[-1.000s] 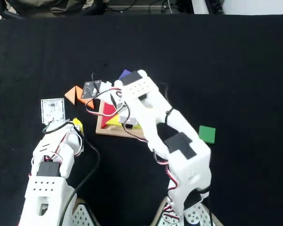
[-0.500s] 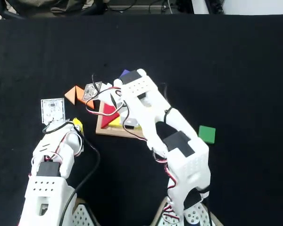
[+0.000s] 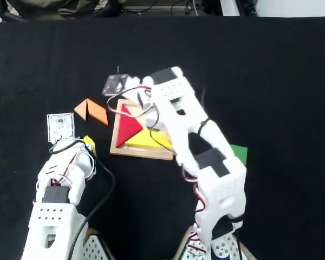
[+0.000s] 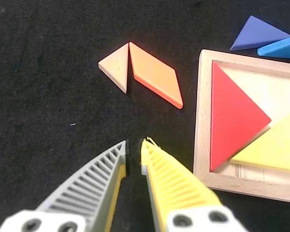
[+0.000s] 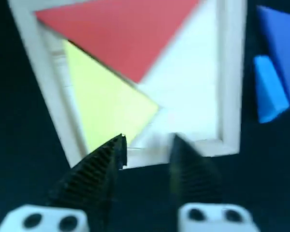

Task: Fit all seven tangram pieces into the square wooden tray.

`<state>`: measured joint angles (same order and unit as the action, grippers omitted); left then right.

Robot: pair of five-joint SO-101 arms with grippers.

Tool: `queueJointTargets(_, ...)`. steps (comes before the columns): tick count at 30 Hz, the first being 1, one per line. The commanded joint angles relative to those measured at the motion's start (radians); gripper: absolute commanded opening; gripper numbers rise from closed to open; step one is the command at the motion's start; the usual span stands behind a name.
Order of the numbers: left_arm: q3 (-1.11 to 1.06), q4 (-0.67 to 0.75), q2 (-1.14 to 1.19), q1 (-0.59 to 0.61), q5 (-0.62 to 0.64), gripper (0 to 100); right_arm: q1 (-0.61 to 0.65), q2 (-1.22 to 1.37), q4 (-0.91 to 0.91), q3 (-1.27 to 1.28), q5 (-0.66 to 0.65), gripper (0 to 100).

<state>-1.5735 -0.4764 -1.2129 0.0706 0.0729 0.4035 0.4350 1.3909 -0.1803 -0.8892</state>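
Observation:
The square wooden tray (image 3: 134,151) holds a red triangle (image 3: 128,126) and a yellow triangle (image 3: 147,140), which touch along one edge. My right gripper (image 5: 147,145) hangs open and empty over the tray's rim (image 5: 229,72), near the yellow triangle (image 5: 106,101). A dark blue triangle (image 5: 279,34) and a light blue piece (image 5: 268,89) lie just outside the tray. A pale orange triangle (image 4: 117,67) and an orange parallelogram (image 4: 154,75) lie touching on the cloth, left of the tray. My left gripper (image 4: 134,145) is shut and empty, short of them. A green square (image 3: 238,153) lies right of the tray.
The black cloth covers the whole table (image 3: 271,70). The right arm (image 3: 189,130) stretches over the tray's right side and hides part of it. The left arm (image 3: 62,179) rests at the near left.
The right arm has swung toward the far side of the tray, uncovering the red and yellow triangles and covering the blue piece. The left arm has kept still.

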Motion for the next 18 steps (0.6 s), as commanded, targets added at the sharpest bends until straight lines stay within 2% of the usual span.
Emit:
queueJointTargets(1,0.005,0.02,-0.006,-0.013,-0.009,8,-0.049,0.025,-0.021,-0.053,0.003,3.1)
queueJointTargets(7,0.005,0.02,-0.006,-0.013,-0.009,8,-0.038,0.119,-0.02,-0.054,0.002,1.1)
queueJointTargets(18,0.005,0.02,-0.006,-0.015,-0.009,8,0.018,0.122,0.017,-0.051,0.006,1.1)
